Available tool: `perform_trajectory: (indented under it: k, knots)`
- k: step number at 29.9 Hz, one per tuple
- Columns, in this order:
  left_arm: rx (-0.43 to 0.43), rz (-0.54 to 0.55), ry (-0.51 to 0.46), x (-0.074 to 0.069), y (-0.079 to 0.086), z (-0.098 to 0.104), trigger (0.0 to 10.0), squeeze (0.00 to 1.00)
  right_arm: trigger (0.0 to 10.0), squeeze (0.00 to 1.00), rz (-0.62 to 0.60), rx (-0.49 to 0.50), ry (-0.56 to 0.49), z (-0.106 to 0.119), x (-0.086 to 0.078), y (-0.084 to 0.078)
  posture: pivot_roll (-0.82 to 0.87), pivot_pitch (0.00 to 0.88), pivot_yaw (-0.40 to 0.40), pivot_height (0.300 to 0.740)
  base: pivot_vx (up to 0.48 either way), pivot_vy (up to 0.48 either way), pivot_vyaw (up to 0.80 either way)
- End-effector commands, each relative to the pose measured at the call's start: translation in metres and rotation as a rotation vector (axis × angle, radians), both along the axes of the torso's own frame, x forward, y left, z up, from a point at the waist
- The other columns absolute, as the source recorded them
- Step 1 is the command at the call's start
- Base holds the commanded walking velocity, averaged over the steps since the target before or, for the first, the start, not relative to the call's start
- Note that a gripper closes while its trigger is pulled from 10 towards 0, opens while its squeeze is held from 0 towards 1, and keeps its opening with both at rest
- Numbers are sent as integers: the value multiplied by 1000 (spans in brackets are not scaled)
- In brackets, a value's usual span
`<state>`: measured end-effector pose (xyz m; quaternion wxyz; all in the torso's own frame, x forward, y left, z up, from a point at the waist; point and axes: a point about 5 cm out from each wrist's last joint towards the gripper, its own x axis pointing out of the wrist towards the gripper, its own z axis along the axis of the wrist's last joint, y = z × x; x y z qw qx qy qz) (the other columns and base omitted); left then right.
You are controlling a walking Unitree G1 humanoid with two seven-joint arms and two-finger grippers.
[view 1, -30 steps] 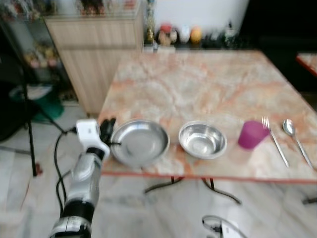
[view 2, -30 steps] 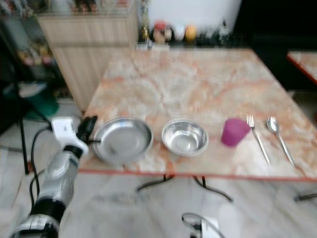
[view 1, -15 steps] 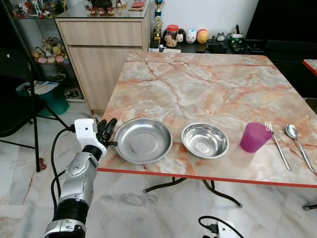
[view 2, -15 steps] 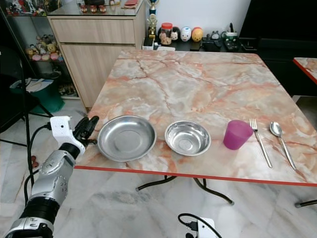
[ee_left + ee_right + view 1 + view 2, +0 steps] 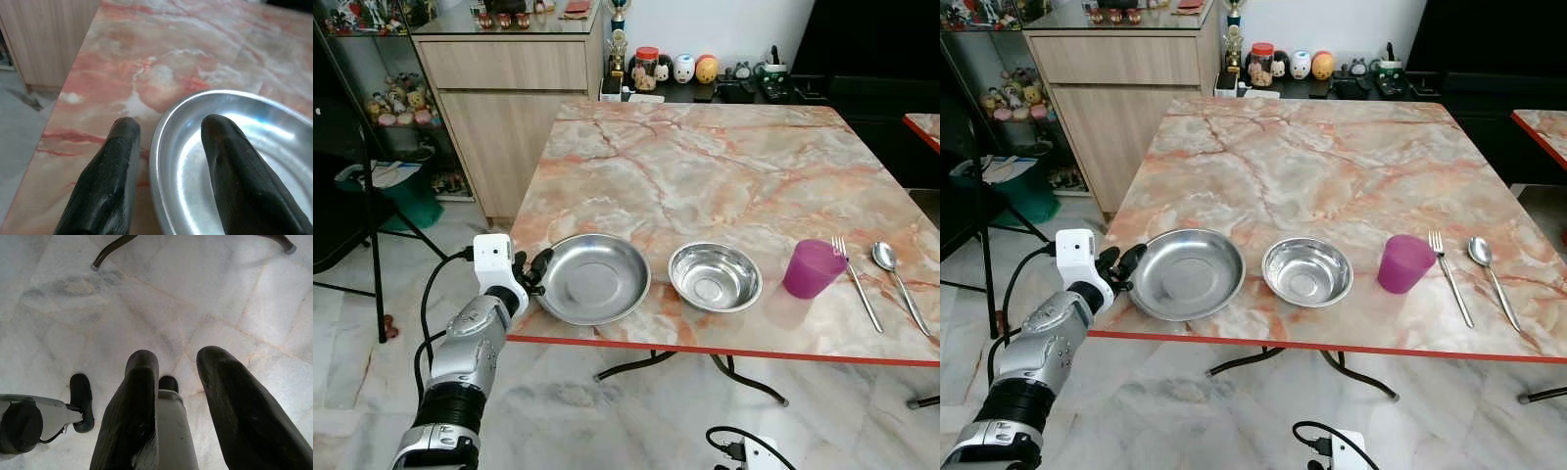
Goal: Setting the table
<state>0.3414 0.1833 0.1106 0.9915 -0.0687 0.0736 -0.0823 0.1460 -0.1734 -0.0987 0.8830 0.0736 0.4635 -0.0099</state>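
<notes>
Resting near the front left corner of the marble table [image 5: 724, 157], a shallow steel plate [image 5: 594, 278] lies with its left rim below the two black fingers of the left gripper [image 5: 535, 271]; the left wrist view shows one finger [image 5: 105, 181] outside the rim on the tabletop side and the other finger [image 5: 239, 181] over the inside of the plate, the jaws parted above the rim. To the right of the plate, just beside it and not touching, stands a smaller steel bowl [image 5: 715, 277]; further right along the same front row come a purple cup [image 5: 813, 268], then a fork [image 5: 857, 282] and a spoon [image 5: 898, 279] lying roughly parallel, handles toward the table's near edge. The silver left arm [image 5: 465, 362] reaches up from below the table edge, a black cable looping beside it. The right gripper [image 5: 178, 416] hangs over the pale tiled floor [image 5: 205, 293], its fingers apart and holding nothing. Beyond the table stands a wooden cabinet [image 5: 504, 98], and a low dark shelf along the wall carries jars and small figures [image 5: 690, 69].
</notes>
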Motion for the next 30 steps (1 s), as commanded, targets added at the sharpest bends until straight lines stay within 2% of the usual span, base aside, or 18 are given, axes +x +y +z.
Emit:
perform_trajectory:
  k: [1,8,12,28,29,30]
  knots:
    - [22,-7,6,-1,-1,1,10000,0,10000,0,-12,1,0,0,1,0,101,0,-26,740,0,0,0]
    - [48,7,64,-4,2,-10,10000,0,10000,0,-13,2,-1,0,1,0,99,0,-25,740,0,0,0]
    - [51,-20,90,-6,-1,-13,10000,0,10000,0,-14,3,-2,0,1,-1,100,0,-26,740,0,0,0]
    - [87,-42,145,-9,-8,-22,10000,0,10000,0,-13,2,-2,0,1,-1,98,0,-24,740,0,0,0]
    - [90,-39,146,-9,-8,-22,3765,0,10000,0,-13,2,-2,0,0,-1,98,0,-23,740,0,0,0]
    - [95,-42,147,-9,-9,-22,1294,0,10000,0,-13,2,-2,0,0,-1,97,0,-23,740,0,0,0]
